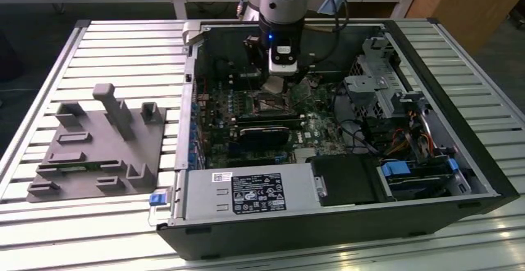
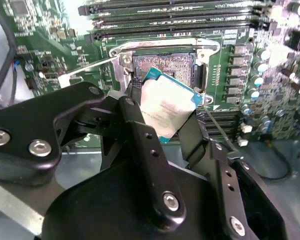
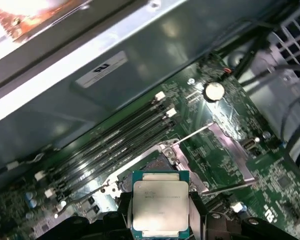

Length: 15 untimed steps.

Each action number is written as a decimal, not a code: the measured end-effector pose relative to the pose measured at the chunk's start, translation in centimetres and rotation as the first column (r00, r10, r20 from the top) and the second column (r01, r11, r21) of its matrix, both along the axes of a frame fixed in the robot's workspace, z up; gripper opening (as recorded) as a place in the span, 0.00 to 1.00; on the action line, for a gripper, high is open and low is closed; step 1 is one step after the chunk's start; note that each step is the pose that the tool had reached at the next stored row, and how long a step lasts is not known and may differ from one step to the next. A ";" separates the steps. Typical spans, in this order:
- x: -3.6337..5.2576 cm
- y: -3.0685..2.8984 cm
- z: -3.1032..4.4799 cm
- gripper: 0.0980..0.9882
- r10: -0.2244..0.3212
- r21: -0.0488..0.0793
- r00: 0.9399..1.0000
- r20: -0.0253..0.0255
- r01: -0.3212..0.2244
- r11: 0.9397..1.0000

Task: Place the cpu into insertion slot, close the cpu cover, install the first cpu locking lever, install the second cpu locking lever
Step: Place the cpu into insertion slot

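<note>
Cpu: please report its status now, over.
Gripper shut on the cpu. Cpu held tilted over the insertion slot, not seated. Insertion slot uncovered, nothing seen in the way.

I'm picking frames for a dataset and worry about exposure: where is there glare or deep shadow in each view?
First wrist view: glare burns out a patch beside the computer case, while the cpu is evenly lit. Second wrist view: the cpu's metal face looks washed pale, the claw holding it dark. Exterior view: the slatted table shines, the computer case is dim inside.
</note>
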State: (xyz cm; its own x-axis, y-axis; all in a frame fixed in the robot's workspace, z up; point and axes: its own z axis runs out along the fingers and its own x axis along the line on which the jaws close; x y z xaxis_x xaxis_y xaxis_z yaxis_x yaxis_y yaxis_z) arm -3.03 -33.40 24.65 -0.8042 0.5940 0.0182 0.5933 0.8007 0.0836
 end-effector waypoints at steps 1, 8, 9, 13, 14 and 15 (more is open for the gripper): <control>0.00 0.00 -0.01 0.49 -0.017 0.000 1.000 0.000 0.017 1.000; 0.00 0.00 -0.06 0.49 -0.135 0.000 0.991 0.000 0.135 0.991; 0.00 0.00 -0.07 0.49 -0.152 0.000 0.988 0.000 0.152 0.988; 0.00 0.00 -0.11 0.49 -0.218 0.000 0.976 0.000 0.218 0.976; 0.00 0.00 -0.11 0.49 -0.234 0.000 0.972 0.000 0.234 0.972; 0.00 0.00 -0.12 0.49 -0.251 0.000 0.968 0.000 0.251 0.968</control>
State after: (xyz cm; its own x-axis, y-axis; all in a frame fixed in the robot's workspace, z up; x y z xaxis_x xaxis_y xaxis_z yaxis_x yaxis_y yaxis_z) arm -3.04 -33.40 24.53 -0.6297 0.7767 0.0180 0.7750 0.6264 0.0833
